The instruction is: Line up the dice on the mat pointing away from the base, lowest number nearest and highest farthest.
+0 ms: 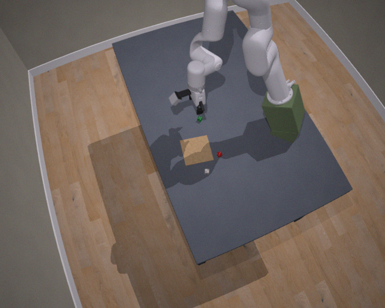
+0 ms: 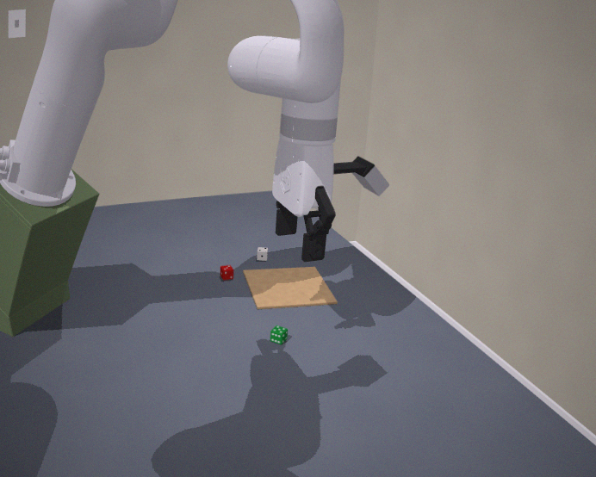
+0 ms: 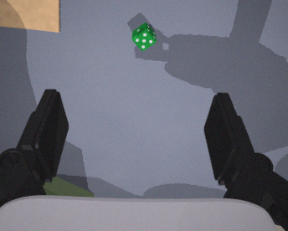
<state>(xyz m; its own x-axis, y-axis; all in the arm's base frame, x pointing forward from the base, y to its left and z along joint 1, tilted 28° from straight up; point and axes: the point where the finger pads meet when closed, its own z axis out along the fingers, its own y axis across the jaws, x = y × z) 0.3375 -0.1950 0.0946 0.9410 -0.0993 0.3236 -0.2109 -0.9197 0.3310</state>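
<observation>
Top view: far overhead, whole table (image 1: 256, 192) (image 2: 149, 397) (image 3: 126, 125). Exterior: nearer, slanting down, green stand (image 1: 279, 118) (image 2: 49, 238) (image 3: 64, 188) at nine o'clock. Wrist: closest, facing down. All share the green die (image 1: 199, 119) (image 2: 279, 334) (image 3: 144, 37).
</observation>
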